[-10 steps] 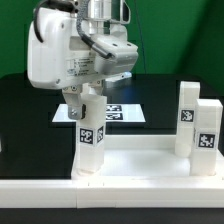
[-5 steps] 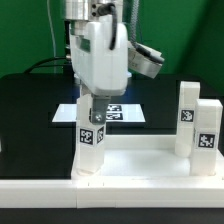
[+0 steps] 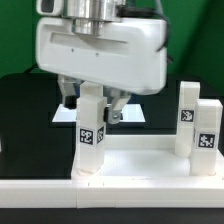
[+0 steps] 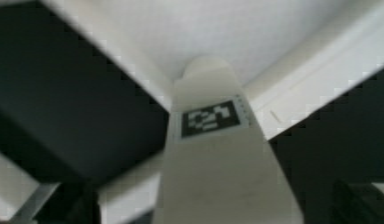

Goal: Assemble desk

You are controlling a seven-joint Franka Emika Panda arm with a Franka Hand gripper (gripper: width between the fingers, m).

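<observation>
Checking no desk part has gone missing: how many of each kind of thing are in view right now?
White rectangular plastic desk top with raised rim: 1
White plastic block legs bearing black-and-white square tags: 3
Flat white marker board: 1
Open gripper around the nearest leg: 1
Total: 6

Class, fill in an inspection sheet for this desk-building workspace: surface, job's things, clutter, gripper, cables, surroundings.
Surface: black table.
Job's things: white desk top with raised rim lies in front; one tagged leg stands upright at its corner on the exterior view's left; two more legs stand together on the exterior view's right.
Clutter: nothing seen; only the marker board lies flat behind.
Gripper: gripper open, its fingers either side of the upright leg's top; contact cannot be told.
Cables: black cable seen beside the arm.
Surroundings: green backdrop.
</observation>
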